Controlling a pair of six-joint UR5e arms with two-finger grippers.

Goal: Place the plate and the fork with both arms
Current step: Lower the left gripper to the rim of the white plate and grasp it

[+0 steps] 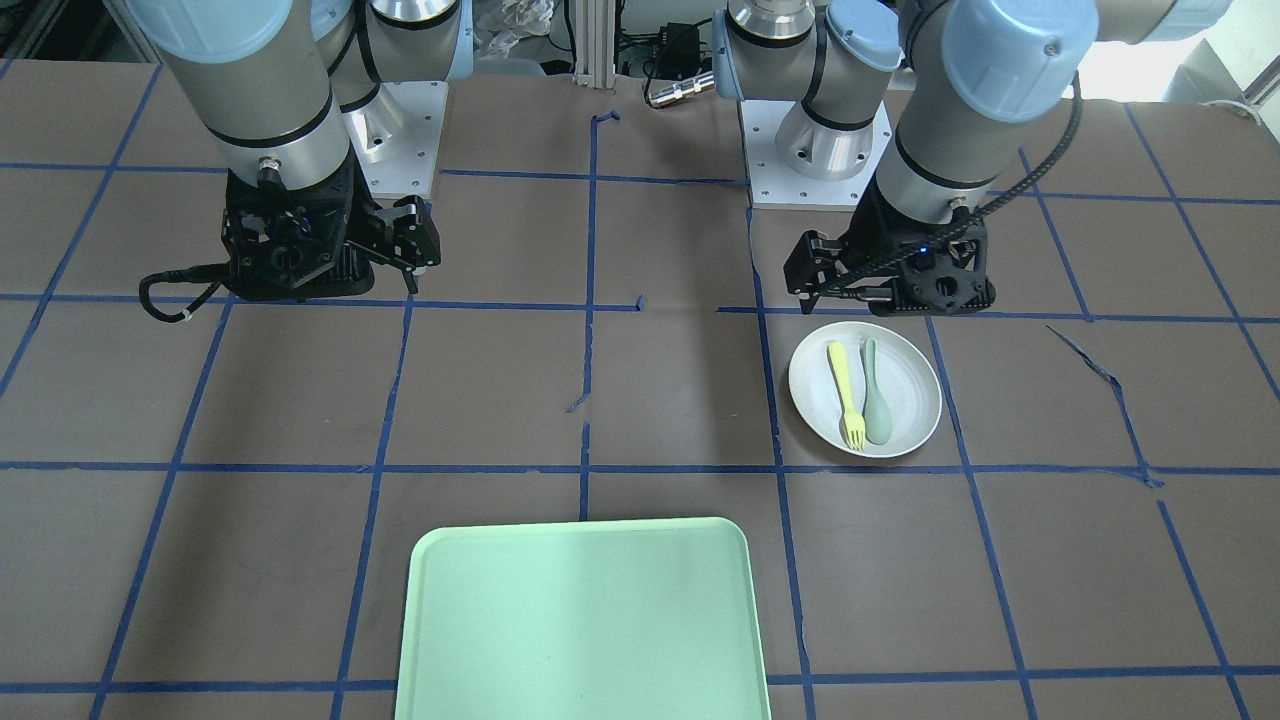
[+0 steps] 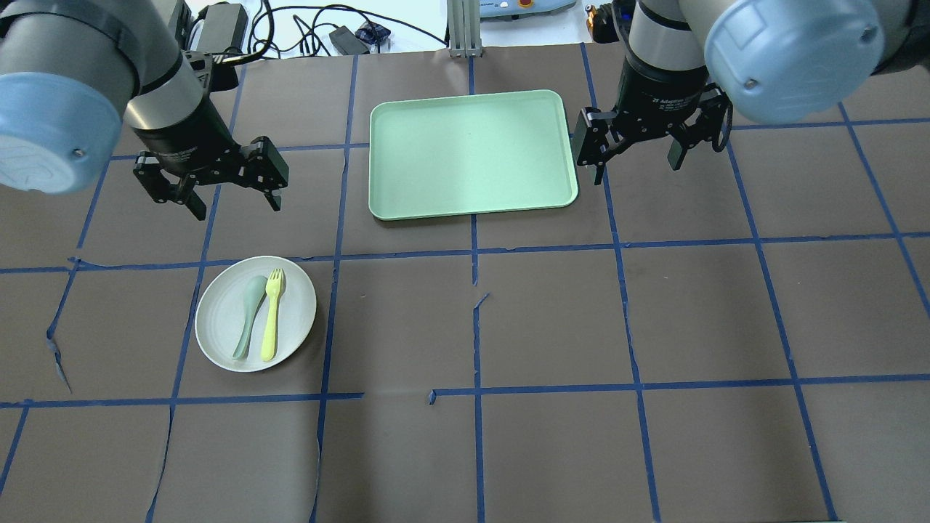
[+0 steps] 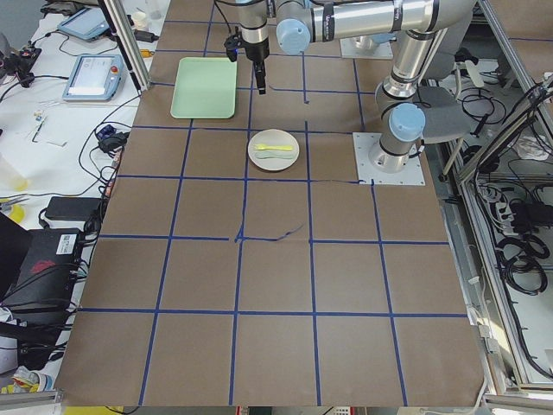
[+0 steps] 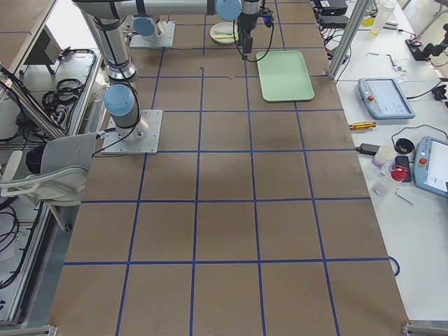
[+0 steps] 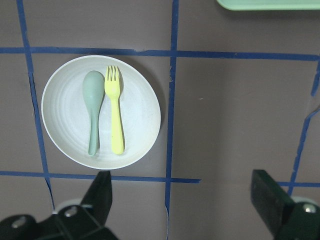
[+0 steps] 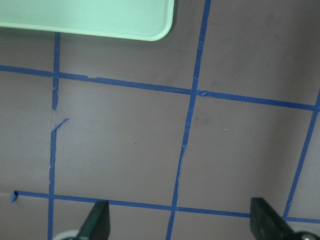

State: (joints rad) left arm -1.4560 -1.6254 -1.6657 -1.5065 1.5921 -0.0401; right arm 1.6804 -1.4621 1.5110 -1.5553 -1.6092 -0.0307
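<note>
The off-white plate (image 2: 218, 330) lies on the brown table at my left, also in the left wrist view (image 5: 65, 120). On it lie the pale-yellow fork (image 2: 271, 316) and a grey-green spoon (image 2: 247, 319) side by side; the fork (image 5: 116, 115) is to the spoon's right in the wrist view. My left gripper (image 2: 237, 207) hovers open and empty by the plate, high above the table. My right gripper (image 2: 637, 171) hovers open and empty just right of the green tray; its wrist view shows only bare table between the fingers (image 6: 97, 220).
The rectangular mint-green tray (image 2: 472, 152) lies at the table's far middle, with nothing on it. Blue tape lines grid the brown cover, torn in places. Cables and equipment lie beyond the far edge.
</note>
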